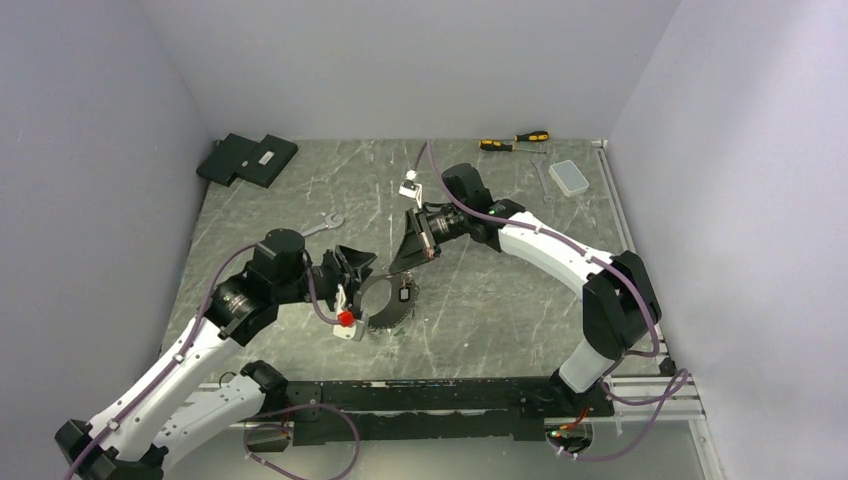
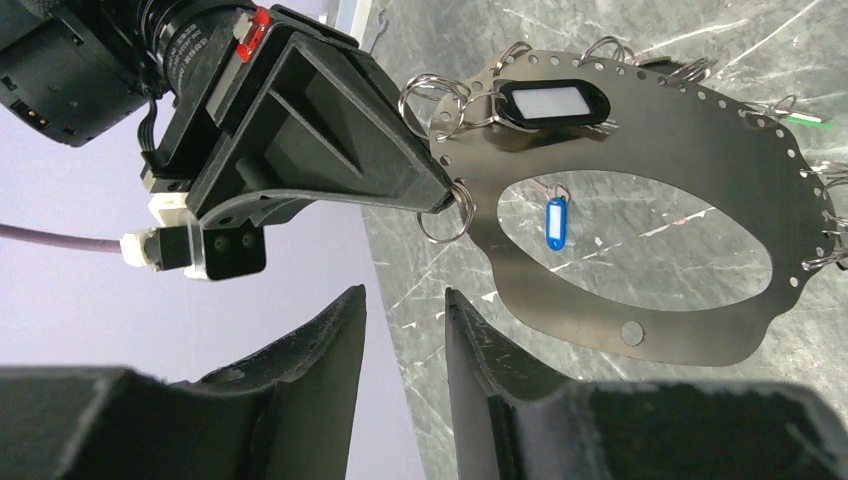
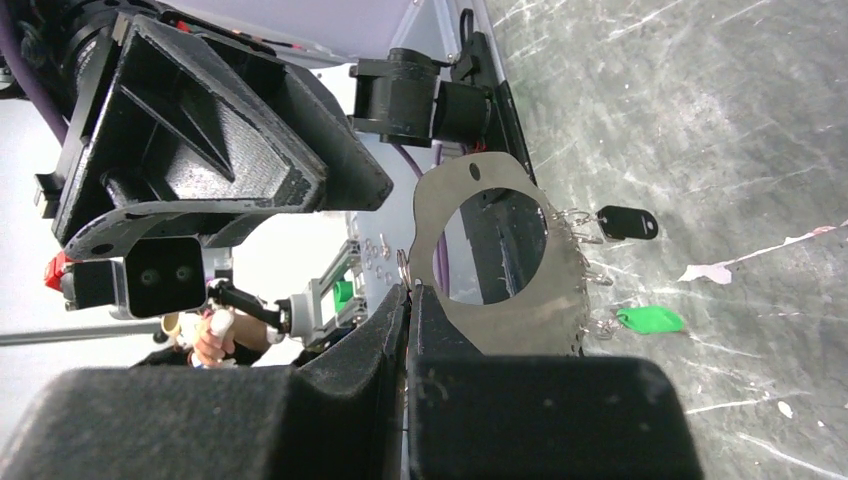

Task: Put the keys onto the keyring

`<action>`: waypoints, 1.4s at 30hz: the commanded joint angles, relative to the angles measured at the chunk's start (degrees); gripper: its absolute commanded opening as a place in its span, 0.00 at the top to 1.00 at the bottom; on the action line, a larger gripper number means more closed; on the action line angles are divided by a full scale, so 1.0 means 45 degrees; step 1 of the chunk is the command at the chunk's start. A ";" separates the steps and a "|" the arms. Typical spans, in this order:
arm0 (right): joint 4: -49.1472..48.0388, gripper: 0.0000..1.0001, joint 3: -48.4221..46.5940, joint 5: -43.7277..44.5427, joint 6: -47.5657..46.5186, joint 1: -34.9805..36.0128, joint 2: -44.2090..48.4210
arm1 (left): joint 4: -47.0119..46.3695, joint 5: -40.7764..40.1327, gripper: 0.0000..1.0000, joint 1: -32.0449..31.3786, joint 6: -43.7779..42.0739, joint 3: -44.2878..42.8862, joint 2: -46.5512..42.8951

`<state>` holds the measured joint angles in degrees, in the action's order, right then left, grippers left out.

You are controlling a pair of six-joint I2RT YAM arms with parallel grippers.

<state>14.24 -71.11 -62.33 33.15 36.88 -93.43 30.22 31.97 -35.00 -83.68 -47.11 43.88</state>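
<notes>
Right wrist view: the right hand (image 3: 408,292) is clamped shut on the rim of the keyring (image 3: 520,325), a silvery plate with an oval hole and split rings along its edge; a black tag (image 3: 628,222) hangs from it; the green key (image 3: 650,319) lies on the counter (image 3: 700,120) just beyond; the blue key (image 2: 556,222) is out of sight; the left hand (image 2: 405,305), fingers parted and empty, sits just beside the plate.
</notes>
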 commanded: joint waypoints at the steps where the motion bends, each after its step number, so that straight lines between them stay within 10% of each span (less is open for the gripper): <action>1: -0.0467 1.00 -0.0576 -0.1114 0.0171 -0.0033 0.0115 | -0.0494 0.0350 0.60 -0.0201 -0.0492 0.0074 0.0201; 13: -0.2797 1.00 0.0074 -0.1911 0.2131 -0.0035 0.0022 | -0.1687 0.0727 0.63 -0.0861 -0.0116 0.0738 0.0481; 35: -0.7625 1.00 0.1038 -0.2350 0.5933 -0.0228 -0.0075 | -0.2612 0.1271 1.00 -0.1012 0.0983 0.1557 -0.0009; 42: -0.8689 0.74 0.1183 -0.2273 0.6696 -0.0424 0.0055 | -0.2604 0.1151 1.00 -0.1028 0.1242 0.1710 -0.0109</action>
<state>-15.46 -64.90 -73.97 59.46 36.16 -94.72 16.25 33.47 -38.72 -81.06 -41.15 43.64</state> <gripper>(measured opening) 0.204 0.012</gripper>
